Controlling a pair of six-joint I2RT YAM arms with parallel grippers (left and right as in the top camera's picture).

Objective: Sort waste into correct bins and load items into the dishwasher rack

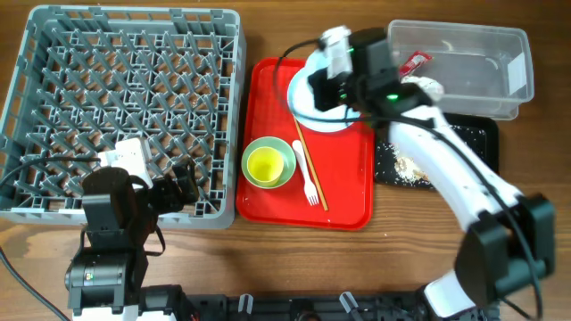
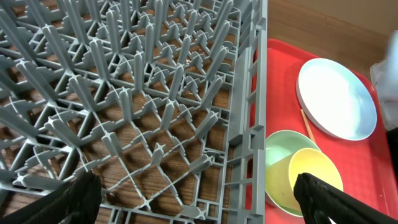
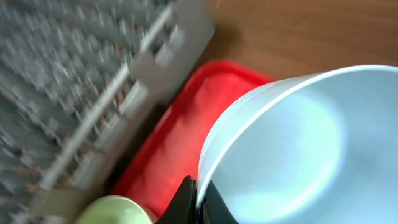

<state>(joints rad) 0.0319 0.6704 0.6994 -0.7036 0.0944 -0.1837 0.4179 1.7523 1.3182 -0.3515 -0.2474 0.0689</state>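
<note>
Overhead shows 2 plates (image 1: 298,100), 1 fork (image 1: 306,178), 1 cup (image 1: 266,164).

The dishwasher rack (image 1: 229,116) is moulded in matt grey plastic, the red tray (image 1: 348,178) in smooth, glossy plastic. The table (image 1: 294,267) is surfaced in grained wood.

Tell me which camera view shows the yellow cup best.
The overhead view: the yellow cup shows whole, sitting inside the green bowl on the red tray. The left wrist view has it partly hidden behind a dark finger. The right wrist view shows only the bowl's rim.
</note>
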